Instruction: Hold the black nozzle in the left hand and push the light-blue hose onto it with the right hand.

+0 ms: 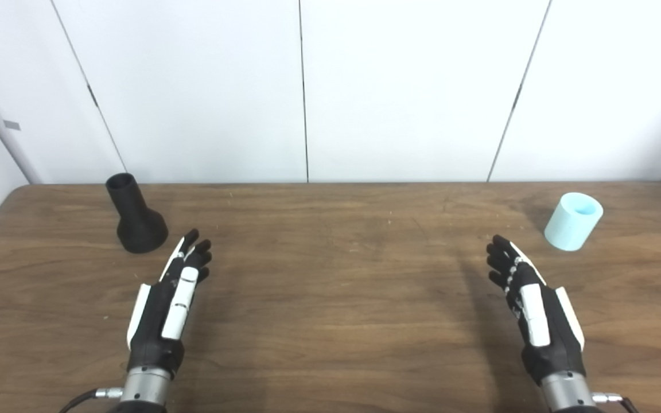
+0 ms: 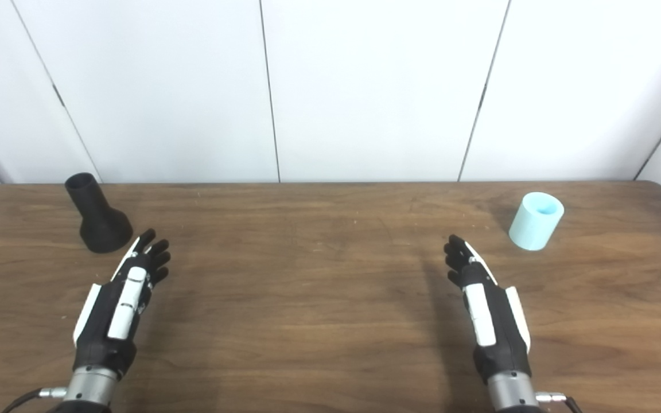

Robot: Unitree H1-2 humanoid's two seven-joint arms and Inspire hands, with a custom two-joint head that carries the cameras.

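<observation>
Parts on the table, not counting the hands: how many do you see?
2. The black nozzle stands wide end down at the far left, just beyond the left hand. The light-blue hose stands at the far right, beyond the right hand. Nothing seems hidden.

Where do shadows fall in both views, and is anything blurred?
Left eye view: soft shadows lie left of the light-blue hose and under each robot hand. Right eye view: the same, and the black nozzle looks sharp; no glare.
</observation>
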